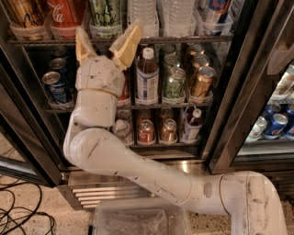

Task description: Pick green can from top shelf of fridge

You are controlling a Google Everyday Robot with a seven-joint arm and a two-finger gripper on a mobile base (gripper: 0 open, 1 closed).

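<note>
— Claw (pixel 105 44) first: where is it?
— Inside the open fridge (pixel 229 96), pointing upward in front of the left part of the top shelf (pixel 193 39). Its two tan fingers (pixel 125 43) are spread wide with nothing between them, and their tips reach the shelf's front edge.
— And the green can (pixel 105 16)?
— Standing upright on that top shelf in a clear tray (pixel 106 32), just above the gap between the fingers. A red Coca-Cola can (pixel 66 13) stands just to its left and clear water bottles (pixel 143 13) just to its right.
— Is the claw touching the can?
— It doesn't look so; the fingertips sit at tray level, one on each side below the can.
— What about the arm (pixel 138 170)?
— White and scuffed, it rises from the lower right and hides part of the middle rack's left side.
</note>
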